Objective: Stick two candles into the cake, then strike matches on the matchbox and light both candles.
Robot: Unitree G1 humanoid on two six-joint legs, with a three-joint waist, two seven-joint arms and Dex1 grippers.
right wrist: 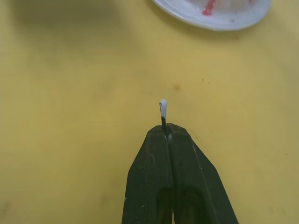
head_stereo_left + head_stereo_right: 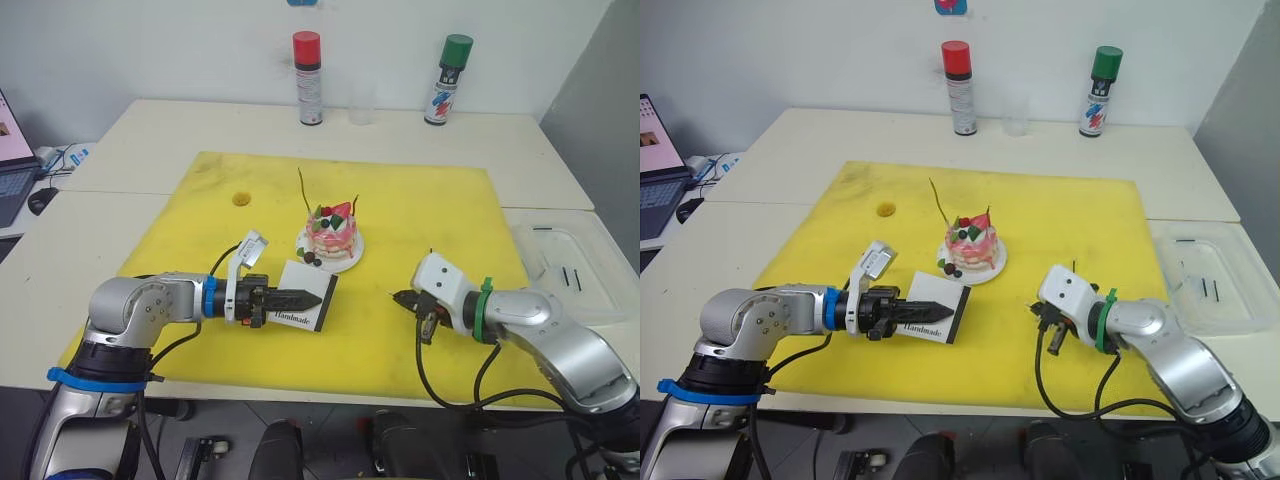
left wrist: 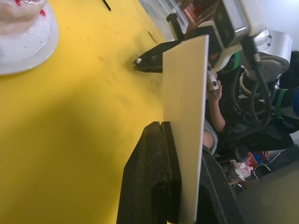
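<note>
Nearest the front edge of the yellow mat, the two arms are reaching in from either side. The left gripper is pinching the matchbox, fingers pressed on its flat faces; the box is standing tilted on its lower edge, lettering facing the front, between the front edge and the middle of the mat. The left wrist view is showing the box edge-on, clamped between the black fingers.

Toward the mat's front right, the right gripper is pointing left at the matchbox, its fingers pressed together on a match whose pale head is sticking out just past the tips. The two grippers are near each other but apart.

Just behind the matchbox, about the middle of the mat, the cake is sitting on its white plate. Two candles are standing in it: a longer one leaning left and a shorter one on its right side.

Off the mat's right edge, a clear tray is holding a few dark sticks.

At the table's far edge, a red-capped spray can and a green-capped spray can are standing, with a clear cup between them.
</note>
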